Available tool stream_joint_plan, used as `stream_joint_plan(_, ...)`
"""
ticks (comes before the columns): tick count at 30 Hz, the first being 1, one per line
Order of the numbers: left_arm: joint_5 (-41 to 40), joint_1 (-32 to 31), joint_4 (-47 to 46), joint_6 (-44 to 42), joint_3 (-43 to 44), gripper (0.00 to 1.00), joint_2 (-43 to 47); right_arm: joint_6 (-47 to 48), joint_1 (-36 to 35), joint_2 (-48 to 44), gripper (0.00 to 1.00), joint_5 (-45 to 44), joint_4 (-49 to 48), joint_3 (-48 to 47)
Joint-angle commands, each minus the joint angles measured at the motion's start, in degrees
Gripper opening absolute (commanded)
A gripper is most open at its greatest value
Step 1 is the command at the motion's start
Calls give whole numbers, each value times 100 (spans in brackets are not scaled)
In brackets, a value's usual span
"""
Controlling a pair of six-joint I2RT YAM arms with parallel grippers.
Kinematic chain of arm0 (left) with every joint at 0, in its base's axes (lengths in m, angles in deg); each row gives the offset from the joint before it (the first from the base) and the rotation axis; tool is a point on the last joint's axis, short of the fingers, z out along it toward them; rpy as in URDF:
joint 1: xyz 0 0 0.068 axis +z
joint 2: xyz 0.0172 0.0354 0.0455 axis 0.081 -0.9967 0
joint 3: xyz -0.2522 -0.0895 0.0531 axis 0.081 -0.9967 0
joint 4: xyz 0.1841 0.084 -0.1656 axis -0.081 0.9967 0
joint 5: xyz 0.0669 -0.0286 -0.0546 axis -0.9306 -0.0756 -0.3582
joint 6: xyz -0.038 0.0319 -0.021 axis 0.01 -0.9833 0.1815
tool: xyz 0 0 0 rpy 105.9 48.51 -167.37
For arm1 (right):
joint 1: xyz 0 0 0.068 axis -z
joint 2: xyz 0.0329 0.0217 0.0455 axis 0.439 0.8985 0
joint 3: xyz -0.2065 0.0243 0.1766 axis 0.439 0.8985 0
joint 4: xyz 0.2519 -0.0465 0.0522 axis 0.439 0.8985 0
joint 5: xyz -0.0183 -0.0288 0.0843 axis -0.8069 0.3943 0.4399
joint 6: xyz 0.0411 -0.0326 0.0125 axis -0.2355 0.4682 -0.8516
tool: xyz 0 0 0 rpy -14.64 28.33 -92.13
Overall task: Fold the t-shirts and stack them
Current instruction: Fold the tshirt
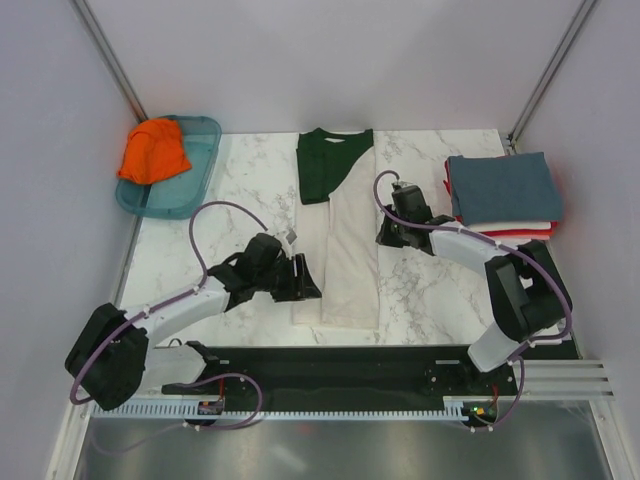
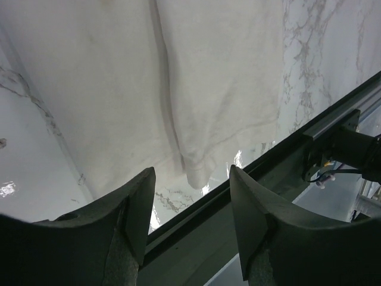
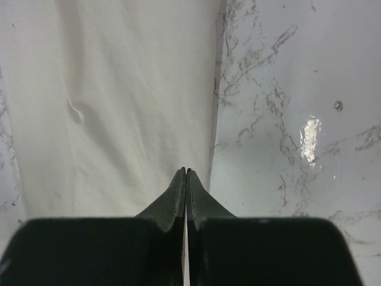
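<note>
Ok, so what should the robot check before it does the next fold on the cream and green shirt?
1. The cream t-shirt lies flat in a long strip: ok.
2. The left gripper is open at the shirt's bottom hem: ok.
3. The right gripper is open for a grab: not ok. Its jaws are shut at the shirt's right edge, with no cloth seen between them.
4. The stack at the right is neat, slate-blue on top: ok.
5. The orange t-shirt is folded: not ok. It sits crumpled in the tray.
</note>
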Motion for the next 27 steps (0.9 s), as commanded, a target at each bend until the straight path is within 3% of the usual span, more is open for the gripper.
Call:
stream_joint_plan(1, -260, -296, -54, 339, 210, 60, -244, 134, -33, 166, 0, 231, -76, -450)
stream_joint_plan(11, -365, -702, -388, 498, 386, 54, -1139, 82, -227, 1369, 0, 283, 144, -1812)
stream_joint_plan(18, -295, -728, -582, 568, 403, 40, -1378, 3, -376, 2117, 0, 415, 153, -2630)
stream_joint_plan(27, -163, -842, -696, 682, 403, 42, -1483, -94, -420, 2900, 0, 292, 250, -3667)
